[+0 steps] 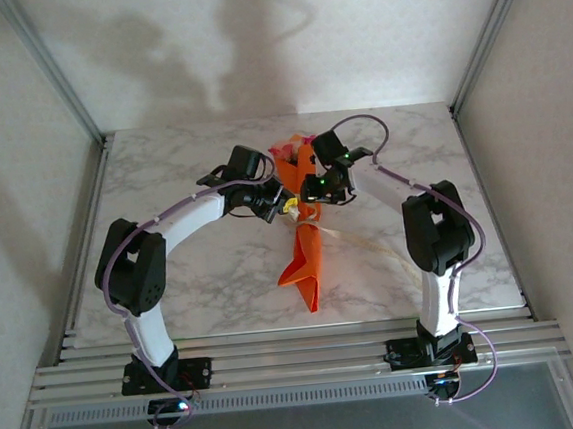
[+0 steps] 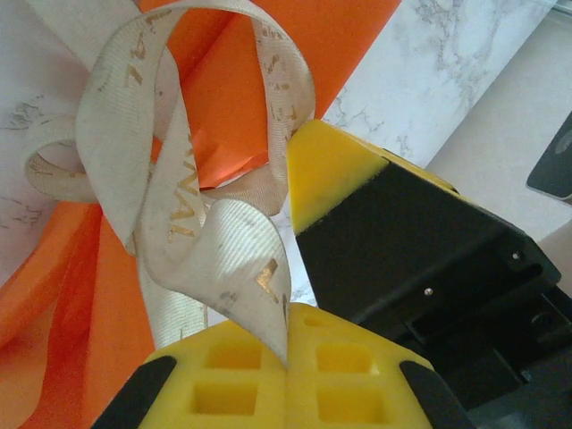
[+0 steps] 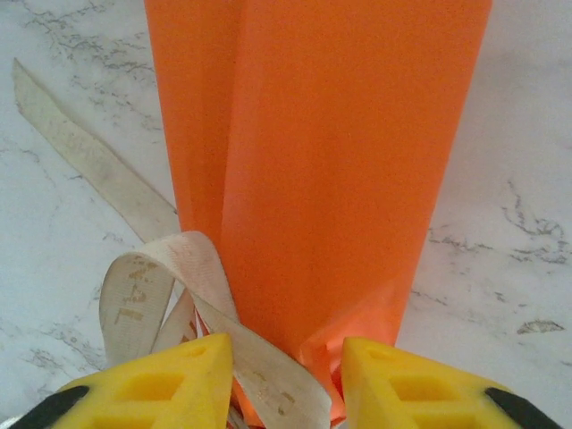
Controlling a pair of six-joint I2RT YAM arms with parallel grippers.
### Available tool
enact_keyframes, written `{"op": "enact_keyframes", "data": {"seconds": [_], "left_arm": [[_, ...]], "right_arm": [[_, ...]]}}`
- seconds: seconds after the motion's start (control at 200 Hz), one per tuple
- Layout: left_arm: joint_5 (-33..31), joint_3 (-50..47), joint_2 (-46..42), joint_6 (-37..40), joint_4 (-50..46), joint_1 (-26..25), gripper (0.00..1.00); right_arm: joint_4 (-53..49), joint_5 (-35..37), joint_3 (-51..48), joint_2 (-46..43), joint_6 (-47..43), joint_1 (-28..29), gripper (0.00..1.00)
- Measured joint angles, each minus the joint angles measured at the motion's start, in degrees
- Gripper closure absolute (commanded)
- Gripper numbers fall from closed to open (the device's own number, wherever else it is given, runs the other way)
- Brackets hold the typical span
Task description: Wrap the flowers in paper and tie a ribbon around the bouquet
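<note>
- We see the marble desk [image 1: 192, 283] carrying everything, with grey veins across a pale top.
- The left arm [image 1: 168, 235] and the right arm [image 1: 428, 222] bend inward from the near edge and meet over the middle of the desk.
- The bouquet [image 1: 304, 243] lies lengthwise on the desk between the two arms, its narrow tail pointing toward the arm bases and its wide end away from them.
- The orange paper [image 3: 313, 161] forms the cone. From the right wrist we see it run flat away from the camera across the marble, with soft lengthwise folds.
- The cream ribbon [image 2: 223, 250] curls in loose loops over the paper, with faint gold lettering on it. One free end [image 3: 80, 152] lies flat on the marble beside the cone.
- The flowers [image 1: 286, 154] show as a small pink patch at the cone's far end, partly hidden by the wrists.
- The left pincer [image 2: 286, 357] is pressed together, pinching the ribbon where it runs down into the seam between the yellow pads.
- The right pincer [image 3: 288, 384] is spread, straddling the cone's near end and a ribbon loop. We cannot tell whether its pads touch the paper.
- A yellow-tipped black finger [image 2: 331, 170] stands just beside the ribbon loop in the left wrist view.
</note>
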Motion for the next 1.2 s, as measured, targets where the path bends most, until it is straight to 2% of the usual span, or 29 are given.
{"op": "enact_keyframes", "data": {"seconds": [0.085,0.215,0.29,0.375,0.465,0.581,0.736,0.986,1.021,1.106,1.201], "left_arm": [[0.02,0.00,0.00,0.00,-0.04,0.00,1.00],[0.02,0.00,-0.02,0.00,-0.07,0.00,1.00],[0.02,0.00,-0.02,0.00,-0.09,0.00,1.00],[0.02,0.00,-0.04,0.02,-0.09,0.00,1.00],[0.02,0.00,-0.09,0.02,-0.11,0.00,1.00],[0.02,0.00,-0.11,0.02,-0.11,0.00,1.00],[0.02,0.00,-0.11,0.02,-0.11,0.00,1.00],[0.02,0.00,-0.11,0.02,-0.11,0.00,1.00],[0.02,0.00,-0.11,0.02,-0.11,0.00,1.00],[0.02,0.00,-0.11,0.02,-0.11,0.00,1.00],[0.02,0.00,-0.11,0.02,-0.11,0.00,1.00]], "right_arm": [[0.81,1.11,-4.63,-4.35,-0.39,0.00,0.55],[2.40,1.70,-16.28,-16.39,-2.19,-0.35,0.57],[3.04,0.96,-22.69,-22.62,-6.25,-0.87,0.59],[3.82,0.33,-27.89,-25.62,-12.09,-1.14,0.59],[3.54,-0.50,-30.49,-24.83,-18.03,-1.05,0.57],[3.17,0.00,-29.27,-20.59,-22.58,-0.57,0.55],[3.85,3.21,-25.59,-14.05,-24.81,-0.04,0.55],[4.28,5.99,-23.96,-10.91,-25.53,-0.04,0.57],[4.42,6.01,-23.96,-10.91,-25.53,-0.04,0.59],[4.81,6.01,-23.93,-10.84,-26.05,-0.04,0.73],[4.94,6.16,-23.93,-10.51,-26.14,-0.04,0.76]]}}
